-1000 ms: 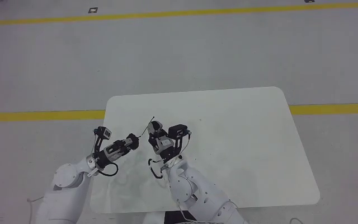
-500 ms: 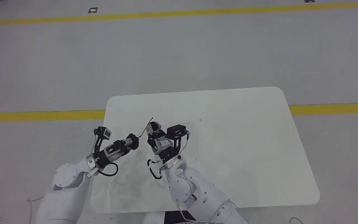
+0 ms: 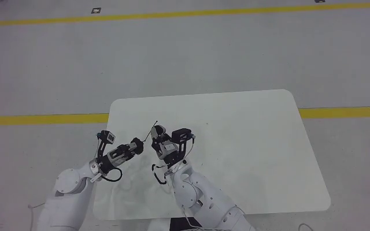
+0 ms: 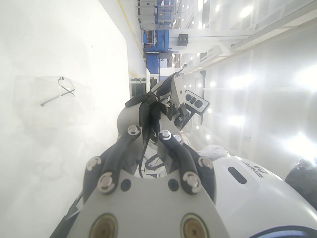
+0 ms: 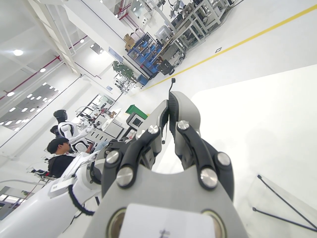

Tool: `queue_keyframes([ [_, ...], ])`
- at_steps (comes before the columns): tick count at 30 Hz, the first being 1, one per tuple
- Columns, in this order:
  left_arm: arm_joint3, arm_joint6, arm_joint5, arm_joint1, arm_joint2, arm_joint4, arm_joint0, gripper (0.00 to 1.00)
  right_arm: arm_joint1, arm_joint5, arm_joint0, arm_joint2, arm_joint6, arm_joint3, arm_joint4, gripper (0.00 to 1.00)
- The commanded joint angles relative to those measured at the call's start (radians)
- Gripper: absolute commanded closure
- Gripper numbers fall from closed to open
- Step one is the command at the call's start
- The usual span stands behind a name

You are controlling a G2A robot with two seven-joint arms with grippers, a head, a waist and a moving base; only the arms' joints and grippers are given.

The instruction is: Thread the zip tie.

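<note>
White, round-cornered table (image 3: 260,115) on a grey workshop floor striped with yellow lines. Over the table's left side, black zip tie (image 5: 172,83) pinched just below its head, head poking clear of the right gripper (image 5: 169,102), strap trailing back between the fingers. Clamped fully shut on it, pads pressed flat together, probably to present the head free and steady as the slot for the tail. Raised off the table, tips tilted up and away from it. Facing it at like height above the table, left gripper (image 4: 148,105), fingers drawn together too; impossible to tell whether the tie's tail sits between them. Likely posed tip to tip so that tail and head line up. Lying on the table, clear container (image 4: 76,115) with spare zip ties (image 4: 53,99), kept within reach.
</note>
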Motion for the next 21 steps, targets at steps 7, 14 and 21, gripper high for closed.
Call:
queue_keyframes([
  [7, 0.0, 0.0, 0.0, 0.0, 0.0, 0.0, 0.0, 1.0, 0.0, -0.001, 0.001, 0.001, 0.006, 0.007, -0.01, 1.0],
  [14, 0.0, 0.0, 0.0, 0.0, 0.0, 0.0, 0.0, 1.0, 0.0, 0.0, 0.002, 0.003, 0.006, 0.008, -0.017, 1.0],
  [21, 0.0, 0.0, 0.0, 0.0, 0.0, 0.0, 0.0, 1.0, 0.004, -0.003, -0.012, 0.019, -0.004, -0.023, -0.024, 1.0],
])
